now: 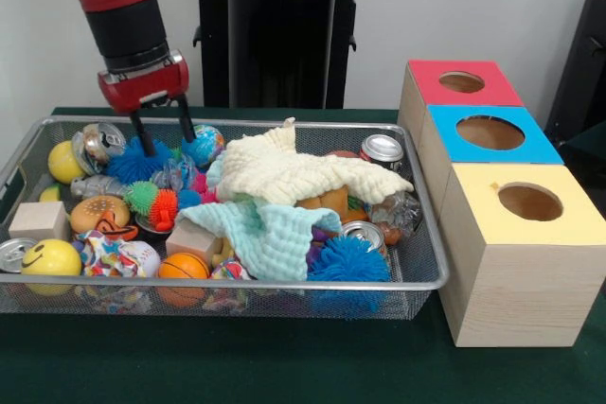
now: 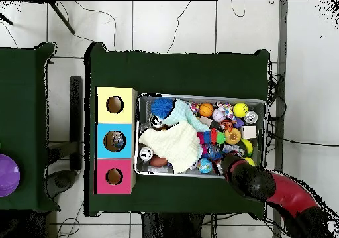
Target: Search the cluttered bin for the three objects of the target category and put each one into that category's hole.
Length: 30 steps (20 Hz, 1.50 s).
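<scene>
The silver wire-mesh bin [image 1: 237, 283] is full of mixed toys, cans and cloths. My gripper [image 1: 166, 142] hangs open over its far left part, with its black fingers [image 1: 140, 134] lowered to the top of a blue spiky ball [image 1: 133, 166] and next to a globe ball [image 1: 204, 144]. It holds nothing. Three wooden boxes stand to the right of the bin, with a red top [image 1: 461, 82], a blue top [image 1: 488, 131] and a yellow top [image 1: 525, 201], each with a round hole. In the overhead view my arm [image 2: 255, 182] covers the gripper at the bin's [image 2: 201, 95] corner.
A cream cloth [image 1: 303, 172] and a pale teal cloth [image 1: 270, 234] cover the bin's middle. Around them lie cans [image 1: 383, 149], a smiley ball [image 1: 51, 258], a wooden block [image 1: 40, 219], an orange ball [image 1: 183, 267] and another blue spiky ball [image 1: 348, 260]. A purple object [image 2: 6, 174] lies on a side table.
</scene>
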Each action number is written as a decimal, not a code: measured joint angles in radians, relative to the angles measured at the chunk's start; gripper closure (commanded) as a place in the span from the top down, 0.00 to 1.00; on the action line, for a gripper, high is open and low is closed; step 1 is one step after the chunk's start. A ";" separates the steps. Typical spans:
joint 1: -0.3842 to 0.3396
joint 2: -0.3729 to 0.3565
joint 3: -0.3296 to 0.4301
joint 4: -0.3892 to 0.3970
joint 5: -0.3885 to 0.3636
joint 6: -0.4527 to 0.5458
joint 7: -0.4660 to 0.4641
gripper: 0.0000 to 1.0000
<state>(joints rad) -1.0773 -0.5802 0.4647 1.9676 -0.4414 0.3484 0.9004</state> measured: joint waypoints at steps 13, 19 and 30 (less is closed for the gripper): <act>0.024 0.073 -0.007 -0.006 0.012 -0.038 0.000 1.00; 0.011 0.074 -0.008 -0.012 0.039 -0.038 0.000 1.00; -0.020 0.075 -0.019 -0.013 0.087 -0.038 0.000 1.00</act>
<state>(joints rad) -1.0971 -0.5052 0.4460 1.9550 -0.3542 0.3103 0.9004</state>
